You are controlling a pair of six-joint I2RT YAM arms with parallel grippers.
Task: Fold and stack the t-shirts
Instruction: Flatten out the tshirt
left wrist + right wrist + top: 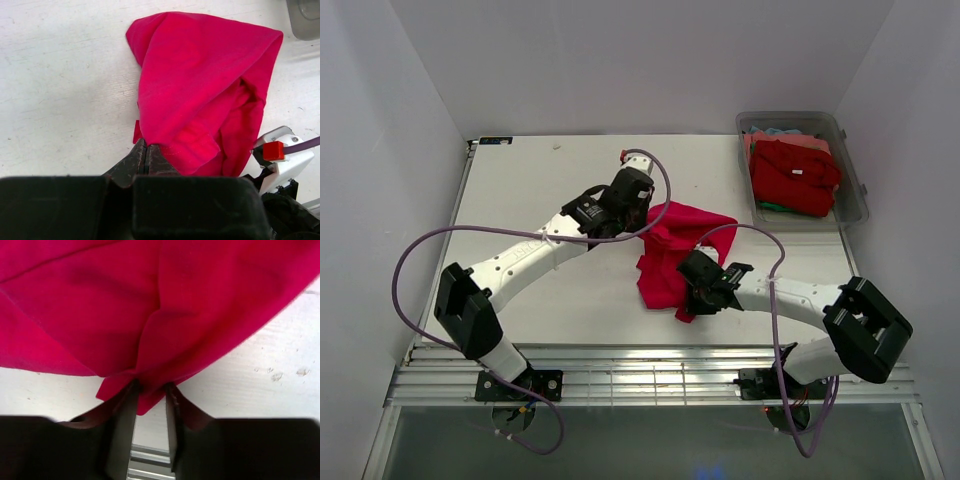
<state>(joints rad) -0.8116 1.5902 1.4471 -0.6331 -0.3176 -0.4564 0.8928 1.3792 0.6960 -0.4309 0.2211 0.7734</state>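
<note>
**Position.** The shirt (672, 248) sits bunched at the middle of the table (530, 180), held by the left arm and not yet spread. The bin (802, 116) at the far right corner holds red garments (795, 175), well apart from the work.

**Grippers.** The left gripper (146, 151) is clenched on a hem edge, with its jaws pressed together and cloth draping away from them. The right gripper (150, 387) is closing on a gathered fold at the shirt's near edge. Cloth lies loose between the tips, and a gap shows lower between the fingers.

**Judgement.** The step in hand appears to be opening the shirt flat before any fold.

**Recommendations.**
- Once the right jaws have closed, draw the two grips apart evenly and keep them low, so the cloth drags out smooth rather than twisting.
- The right gripper is closing on several layers. If the layers stay bunched, the shirt will not open, so a regrasp on a single edge may be needed.
- The left hold is thin and near the hem, so a sharp pull could slip it.
- Lay the shirt on bare table to the left, where there is room.
</note>
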